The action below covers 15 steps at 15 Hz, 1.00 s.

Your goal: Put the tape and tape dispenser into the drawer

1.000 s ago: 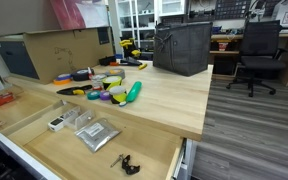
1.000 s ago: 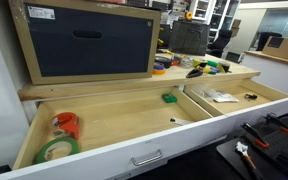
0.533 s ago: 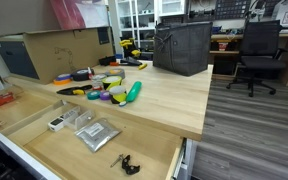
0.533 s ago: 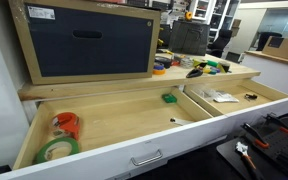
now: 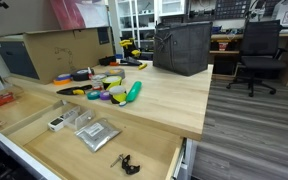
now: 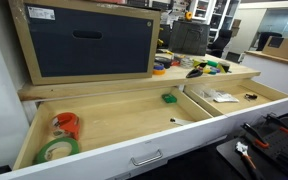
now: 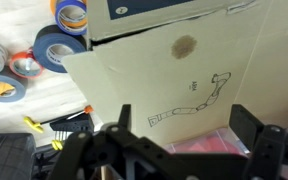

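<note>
Resting place of tape dispenser: near-left corner of the drawer, on the pale wood floor close to the left wall. Judged already delivered, the corner being an easy spot to drop into from above.
Tape: green roll lying flat, just beside the dispenser on its near side. Contact between the two cannot be made out. Also judged delivered.
Drawer: standing wide open below the counter, presumably so that things can go in from above. Divided by a wall, with a right compartment holding a silver packet and small odds and ends.
Fingers: spread wide, with nothing between them. Shown clearly only in the wrist view, facing a cardboard box on the counter and not over the drawer.
Counter leftovers: a blue roll and other tape rings beside the box, plus a long green object farther right. None judged to be the task's own things.
Stage, as a judgement: both items in place, with the fingers empty and away from the drawer, consistent with a finished placement. Closing the drawer not asked for by the task.
</note>
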Motion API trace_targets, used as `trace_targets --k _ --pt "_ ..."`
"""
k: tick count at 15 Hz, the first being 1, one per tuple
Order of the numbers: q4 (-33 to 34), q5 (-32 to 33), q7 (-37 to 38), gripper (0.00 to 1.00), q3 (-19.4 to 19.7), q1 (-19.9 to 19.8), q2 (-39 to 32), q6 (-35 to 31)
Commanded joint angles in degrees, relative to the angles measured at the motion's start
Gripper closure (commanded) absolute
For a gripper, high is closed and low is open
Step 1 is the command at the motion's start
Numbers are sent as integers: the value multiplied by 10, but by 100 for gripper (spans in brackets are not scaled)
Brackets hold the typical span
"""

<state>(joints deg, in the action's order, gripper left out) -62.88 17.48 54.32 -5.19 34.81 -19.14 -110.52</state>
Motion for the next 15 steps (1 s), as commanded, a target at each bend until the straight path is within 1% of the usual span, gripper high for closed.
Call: trace_targets --k 1,4,9,10,12,15 --pt "-138 -33 17 0 5 -36 91 -43" --pt "-215 -51 8 0 13 -62 141 -61" --pt "-354 -82 -44 0 26 -93 231 -76" --pt "-380 -85 -57 0 -12 -136 249 -75" --pt "-440 -95 -96 0 -22 -160 289 -74" --pt "-533 -101 -179 0 -35 -191 353 -89"
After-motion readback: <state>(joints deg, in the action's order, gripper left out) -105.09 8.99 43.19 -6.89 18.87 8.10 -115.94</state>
